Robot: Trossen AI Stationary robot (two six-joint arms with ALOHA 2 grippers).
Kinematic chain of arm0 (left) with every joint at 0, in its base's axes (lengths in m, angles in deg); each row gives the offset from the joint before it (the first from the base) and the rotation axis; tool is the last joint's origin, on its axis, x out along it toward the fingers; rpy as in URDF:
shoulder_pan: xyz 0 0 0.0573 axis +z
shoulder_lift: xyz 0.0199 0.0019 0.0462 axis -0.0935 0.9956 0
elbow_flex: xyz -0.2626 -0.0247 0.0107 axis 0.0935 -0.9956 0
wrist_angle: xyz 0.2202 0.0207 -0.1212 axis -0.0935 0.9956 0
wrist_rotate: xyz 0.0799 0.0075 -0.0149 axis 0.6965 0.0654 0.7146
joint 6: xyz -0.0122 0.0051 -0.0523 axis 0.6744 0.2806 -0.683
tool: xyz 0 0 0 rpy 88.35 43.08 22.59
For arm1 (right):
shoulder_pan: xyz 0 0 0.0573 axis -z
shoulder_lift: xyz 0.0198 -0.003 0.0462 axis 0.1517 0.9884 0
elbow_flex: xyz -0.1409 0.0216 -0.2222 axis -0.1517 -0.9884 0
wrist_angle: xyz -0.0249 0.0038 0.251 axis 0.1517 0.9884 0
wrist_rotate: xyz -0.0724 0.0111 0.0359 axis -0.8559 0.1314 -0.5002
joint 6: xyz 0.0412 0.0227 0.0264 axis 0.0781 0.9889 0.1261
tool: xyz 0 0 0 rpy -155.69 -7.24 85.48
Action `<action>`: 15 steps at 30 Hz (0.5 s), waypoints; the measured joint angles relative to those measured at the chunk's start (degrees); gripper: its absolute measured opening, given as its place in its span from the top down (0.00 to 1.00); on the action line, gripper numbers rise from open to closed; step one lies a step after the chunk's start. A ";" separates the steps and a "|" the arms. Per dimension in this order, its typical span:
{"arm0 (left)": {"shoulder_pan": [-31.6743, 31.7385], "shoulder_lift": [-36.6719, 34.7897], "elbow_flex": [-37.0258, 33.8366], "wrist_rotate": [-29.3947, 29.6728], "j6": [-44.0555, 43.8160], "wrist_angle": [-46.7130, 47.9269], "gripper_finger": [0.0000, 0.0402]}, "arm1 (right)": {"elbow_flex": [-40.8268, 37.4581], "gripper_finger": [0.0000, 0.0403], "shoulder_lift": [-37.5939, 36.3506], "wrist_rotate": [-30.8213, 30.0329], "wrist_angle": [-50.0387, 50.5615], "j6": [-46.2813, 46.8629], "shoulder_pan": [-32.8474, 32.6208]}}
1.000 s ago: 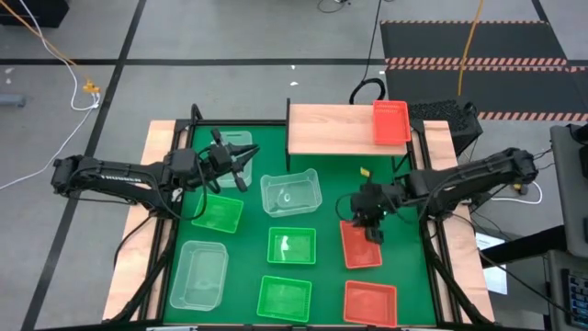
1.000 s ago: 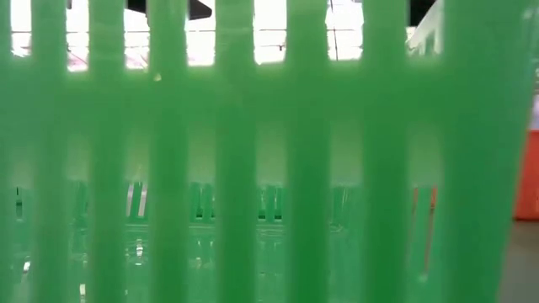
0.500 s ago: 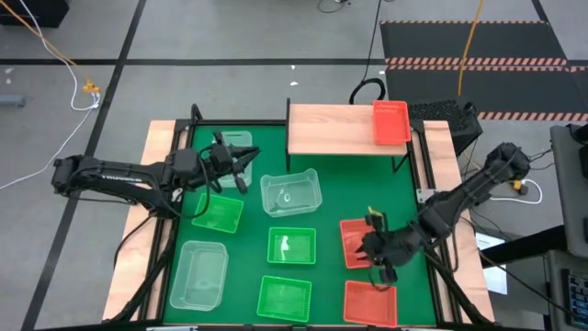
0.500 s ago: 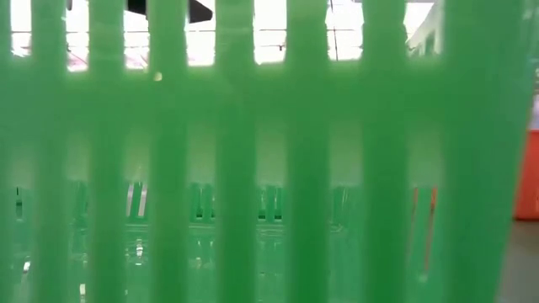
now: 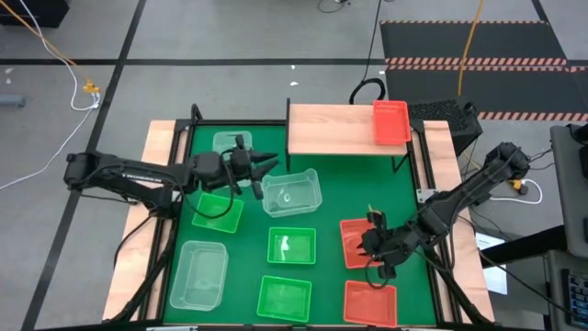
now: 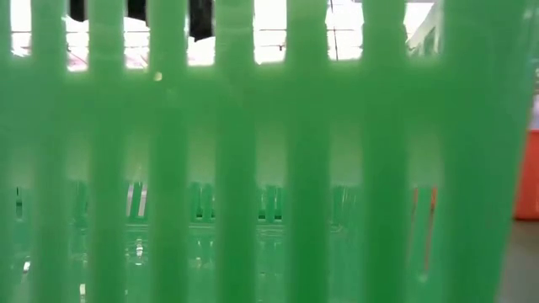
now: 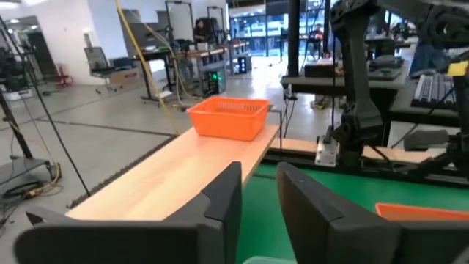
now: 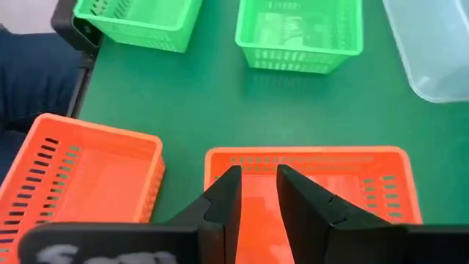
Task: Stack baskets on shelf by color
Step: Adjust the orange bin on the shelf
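So far, little of the task is judged to be done. From the high view, only one orange basket (image 5: pixel 390 123) is seen on the shelf (image 5: pixel 331 130), at its right end; the rest of the plank is bare. On the bench (image 5: pixel 335 188), two more orange baskets are left at the right, one (image 5: pixel 354 244) under the right end effector (image 5: pixel 378 246) and one (image 5: pixel 369 302) nearer the front edge. Three green baskets remain: one (image 5: pixel 217 212) at the left, one (image 5: pixel 291 246) in the middle, one (image 5: pixel 284 297) in the front row. Three clear baskets are also unstacked: one (image 5: pixel 230 144) at the back left, one (image 5: pixel 291 193) in the middle, one (image 5: pixel 199 274) at the front left. The left end effector (image 5: pixel 260 166) is moving high above the bench, its fingers spread and nothing gripped.

The low view is almost wholly blocked by the slatted wall of a green basket (image 6: pixel 269 168); nothing of the shelf can be told from it.

In the left wrist view, the left arm's fingers (image 7: pixel 223 194) are seen parted with nothing between them, and the shelf and its single orange basket (image 7: pixel 229 117) lie ahead.

In the right wrist view, the right arm's fingers (image 8: pixel 223 198) are seen slightly apart over the inside of an orange basket (image 8: pixel 315 183), with no grip yet made; a second orange basket (image 8: pixel 80 176) stands beside it. Eight baskets are thus judged still to be moved.
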 joint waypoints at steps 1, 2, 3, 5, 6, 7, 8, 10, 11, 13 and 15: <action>0.01 0.45 0.31 -0.96 -0.04 -0.01 0.73 | -0.15 0.79 0.00 0.15 -0.14 -0.43 0.39; 0.03 1.21 0.75 -2.28 -0.16 -0.74 0.71 | -0.16 0.79 0.00 0.23 0.13 -0.70 0.90; 0.04 2.11 0.96 -3.73 -0.28 -1.97 0.70 | -0.17 0.79 0.00 0.42 0.86 -0.72 1.30; 0.04 4.49 0.96 -6.28 -0.40 -5.26 0.67 | -0.18 0.79 -0.01 1.35 2.59 -0.59 2.11; 0.02 6.19 0.96 -7.51 -0.07 -7.74 0.66 | -0.21 0.79 0.00 1.32 3.32 -0.07 2.32; 0.00 7.91 0.96 -8.37 0.36 -9.82 0.65 | -0.25 0.79 0.00 1.38 3.94 0.27 2.38; 0.00 9.46 0.94 -8.54 1.02 -11.37 0.65 | -0.26 0.79 0.00 1.35 4.36 0.44 2.52; 0.04 12.15 1.04 -8.54 2.64 -14.37 0.64 | -0.26 0.79 0.00 1.15 5.68 1.04 3.03; 0.04 13.13 1.47 -8.47 3.05 -14.61 0.64 | -0.26 0.79 0.00 0.93 6.36 1.51 3.53; 0.29 14.25 2.39 -8.47 2.58 -14.01 0.64 | -0.26 0.79 -0.03 -0.74 7.45 2.88 4.30; 0.54 14.75 4.00 -8.55 0.79 -12.05 0.64 | -0.26 0.79 -0.37 -2.51 9.54 4.25 4.99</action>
